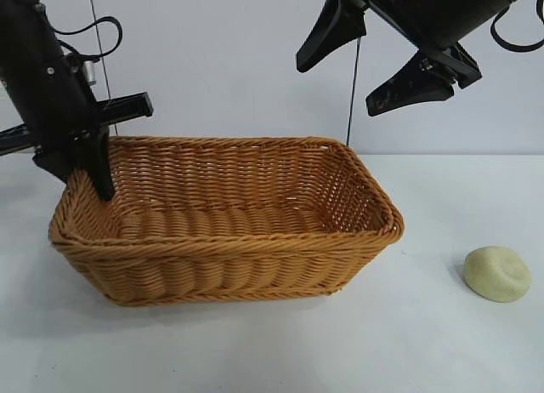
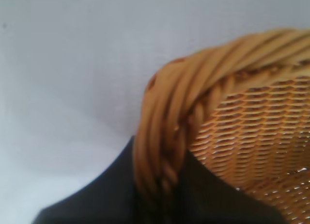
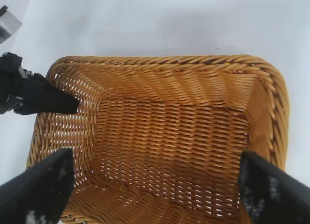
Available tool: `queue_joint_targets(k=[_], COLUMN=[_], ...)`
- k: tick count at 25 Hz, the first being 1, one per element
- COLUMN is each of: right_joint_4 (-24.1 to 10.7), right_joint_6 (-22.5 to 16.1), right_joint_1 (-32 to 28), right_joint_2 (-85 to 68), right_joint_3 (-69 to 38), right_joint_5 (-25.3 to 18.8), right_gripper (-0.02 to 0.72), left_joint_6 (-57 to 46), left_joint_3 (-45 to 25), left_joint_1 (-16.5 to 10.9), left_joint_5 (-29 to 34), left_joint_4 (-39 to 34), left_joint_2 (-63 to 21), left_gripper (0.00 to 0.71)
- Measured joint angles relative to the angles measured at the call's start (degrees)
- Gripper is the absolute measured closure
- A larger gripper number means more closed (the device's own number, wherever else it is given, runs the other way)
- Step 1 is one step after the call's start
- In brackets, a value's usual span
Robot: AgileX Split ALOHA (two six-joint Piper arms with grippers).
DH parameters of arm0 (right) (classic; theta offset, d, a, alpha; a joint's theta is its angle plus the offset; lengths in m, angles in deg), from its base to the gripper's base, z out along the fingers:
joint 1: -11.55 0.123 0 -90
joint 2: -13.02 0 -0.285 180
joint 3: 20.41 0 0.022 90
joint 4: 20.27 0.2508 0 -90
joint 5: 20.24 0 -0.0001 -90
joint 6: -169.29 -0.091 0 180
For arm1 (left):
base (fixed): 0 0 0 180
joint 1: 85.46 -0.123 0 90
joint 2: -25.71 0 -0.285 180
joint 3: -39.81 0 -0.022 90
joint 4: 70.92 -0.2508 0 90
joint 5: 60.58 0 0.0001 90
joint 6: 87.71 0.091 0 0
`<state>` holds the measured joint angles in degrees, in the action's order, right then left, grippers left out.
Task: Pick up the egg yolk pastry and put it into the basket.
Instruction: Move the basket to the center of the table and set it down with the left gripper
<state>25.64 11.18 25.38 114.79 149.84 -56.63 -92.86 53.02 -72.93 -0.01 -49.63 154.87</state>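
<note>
The egg yolk pastry (image 1: 497, 274), a small pale yellow dome, lies alone on the white table to the right of the basket (image 1: 229, 240). The orange-brown wicker basket stands mid-table with nothing inside it. My left gripper (image 1: 89, 168) is shut on the braided rim (image 2: 193, 93) at the basket's left end, one finger inside and one outside; the left wrist view shows the rim pinched between the jaws of this gripper (image 2: 160, 195). My right gripper (image 1: 338, 87) hangs open high above the basket's right end, holding nothing. In the right wrist view it (image 3: 157, 190) looks down into the basket (image 3: 160, 64).
The white table runs all round the basket, with open surface in front and to the right around the pastry. A pale wall stands behind. The left gripper's finger (image 3: 48, 100) shows inside the basket's end wall in the right wrist view.
</note>
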Motion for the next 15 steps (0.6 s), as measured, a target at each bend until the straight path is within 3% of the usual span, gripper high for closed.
queue_joint_targets(k=[11,13,14,15], right_joint_4=[0.00,0.00,0.00,0.00], right_joint_6=[0.00,0.00,0.00,0.00], right_joint_1=[0.00,0.00,0.00,0.00], right_joint_2=[0.00,0.00,0.00,0.00], right_joint_3=[0.00,0.00,0.00,0.00], right_joint_5=[-0.33,-0.40,-0.42,-0.47], right_gripper=[0.071,0.071,0.071,0.071], left_joint_6=[4.10,4.10,4.10,4.10], left_joint_3=[0.06,0.06,0.06,0.06], left_joint_1=[-0.09,-0.09,-0.09,-0.09], left_joint_5=[-0.33,-0.40,-0.59,-0.69], left_joint_4=[0.47,0.58,0.86,1.02], left_joint_2=[3.45,3.51,3.57,3.69], left_gripper=[0.563,0.507,0.452,0.352])
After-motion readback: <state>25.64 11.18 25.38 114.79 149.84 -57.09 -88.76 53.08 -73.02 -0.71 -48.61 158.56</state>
